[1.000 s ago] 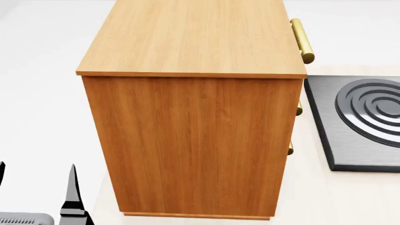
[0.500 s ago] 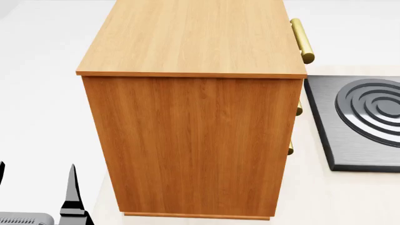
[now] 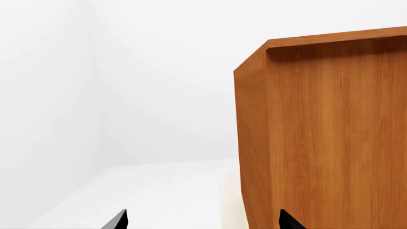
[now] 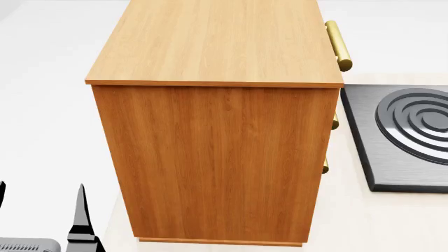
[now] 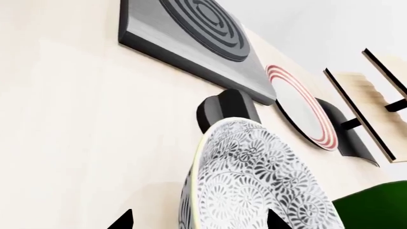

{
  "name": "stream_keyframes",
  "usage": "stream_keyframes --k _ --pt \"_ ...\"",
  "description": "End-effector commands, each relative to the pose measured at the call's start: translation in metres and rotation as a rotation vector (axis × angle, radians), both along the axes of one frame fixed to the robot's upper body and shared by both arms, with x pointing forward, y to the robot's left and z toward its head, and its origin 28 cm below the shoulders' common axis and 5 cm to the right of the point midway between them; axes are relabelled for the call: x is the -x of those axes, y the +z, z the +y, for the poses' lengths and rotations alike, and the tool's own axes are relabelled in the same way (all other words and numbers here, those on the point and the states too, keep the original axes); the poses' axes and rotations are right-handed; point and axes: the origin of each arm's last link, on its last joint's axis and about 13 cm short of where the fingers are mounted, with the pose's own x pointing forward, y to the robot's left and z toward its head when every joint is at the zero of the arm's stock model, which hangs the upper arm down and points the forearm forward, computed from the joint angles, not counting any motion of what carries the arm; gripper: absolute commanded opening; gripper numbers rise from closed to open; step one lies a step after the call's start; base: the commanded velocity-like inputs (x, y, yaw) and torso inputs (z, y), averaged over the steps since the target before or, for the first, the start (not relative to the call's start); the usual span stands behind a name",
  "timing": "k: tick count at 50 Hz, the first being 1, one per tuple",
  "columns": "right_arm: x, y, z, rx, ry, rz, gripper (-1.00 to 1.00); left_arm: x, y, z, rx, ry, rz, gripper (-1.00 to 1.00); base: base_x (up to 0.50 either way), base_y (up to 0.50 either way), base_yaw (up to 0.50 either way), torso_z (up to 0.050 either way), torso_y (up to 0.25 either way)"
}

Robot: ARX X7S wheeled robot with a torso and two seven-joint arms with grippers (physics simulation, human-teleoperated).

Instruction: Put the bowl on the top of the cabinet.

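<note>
Right gripper (image 5: 198,220) spread and empty around the bowl (image 5: 254,181), so you need to clamp it, then lift toward the cabinet (image 4: 217,47).

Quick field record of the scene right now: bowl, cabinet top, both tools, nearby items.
bowl: seen only by the right wrist camera, standing on edge against a black holder
cabinet: top bare in the head view
left tool: open, holding nothing, beside the cabinet's side
right tool: open, tips either side of the bowl
nearby: burner plate, red-rimmed plate
</note>
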Motion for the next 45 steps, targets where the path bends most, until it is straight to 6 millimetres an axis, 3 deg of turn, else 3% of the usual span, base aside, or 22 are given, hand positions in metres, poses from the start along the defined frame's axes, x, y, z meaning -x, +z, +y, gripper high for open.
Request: stream_keyframes --k 1,45 --pt "-0.0017 0.0 0.0004 -0.005 0.002 -0.003 1.0 0.0 -0.0004 -0.0002 0.001 0.0 0.001 1.0 0.0 0.0 0.0 0.0 0.0" --pt "-0.0045 -0.0037 -0.0004 -0.008 -0.005 0.0 1.0 0.0011 0.0004 0.0006 0.003 0.003 -0.002 1.0 0.0 0.0 0.0 0.0 0.0"
